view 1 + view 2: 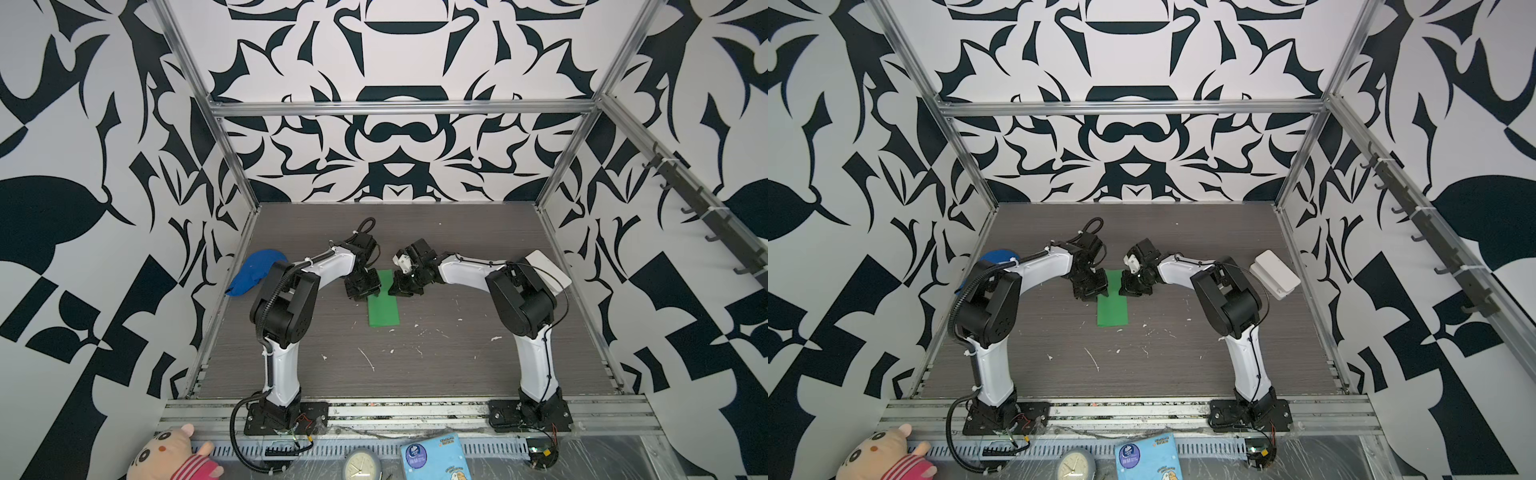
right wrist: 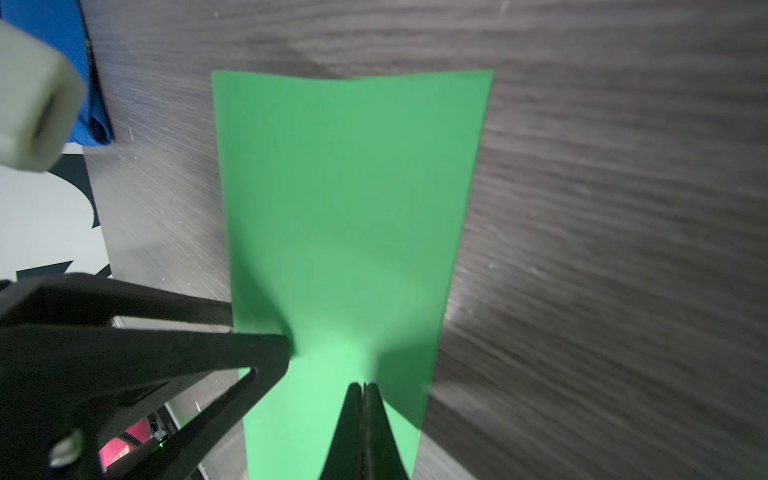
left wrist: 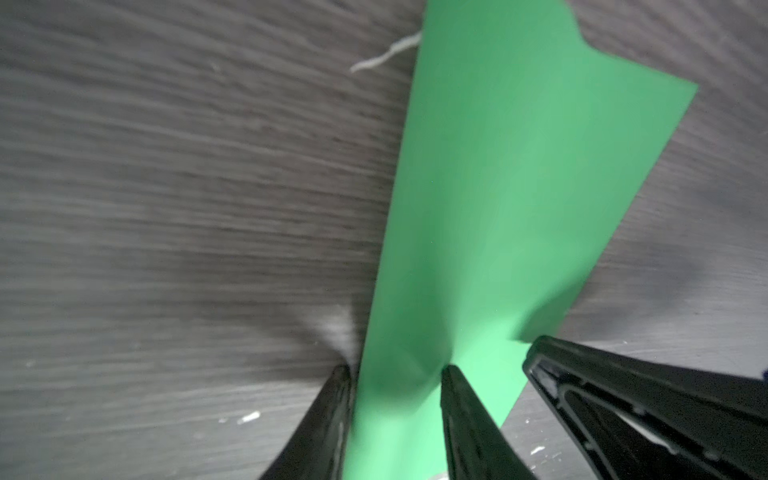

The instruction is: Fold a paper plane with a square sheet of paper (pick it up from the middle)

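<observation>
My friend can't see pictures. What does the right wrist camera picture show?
A strip of bright green paper lies on a dark wood-grain table, with the right pincer shut, its tips over the paper's near end. The left pincer, open, reaches the paper's edge, and a blue cap lies farther off.

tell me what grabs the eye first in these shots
The bright green paper, folded into a narrow strip, lies in the middle of the table, with the left hand and right hand meeting at its far end. The loud black-and-white patterned walls enclose everything, and a blue cap lies at the table's left edge.
</observation>
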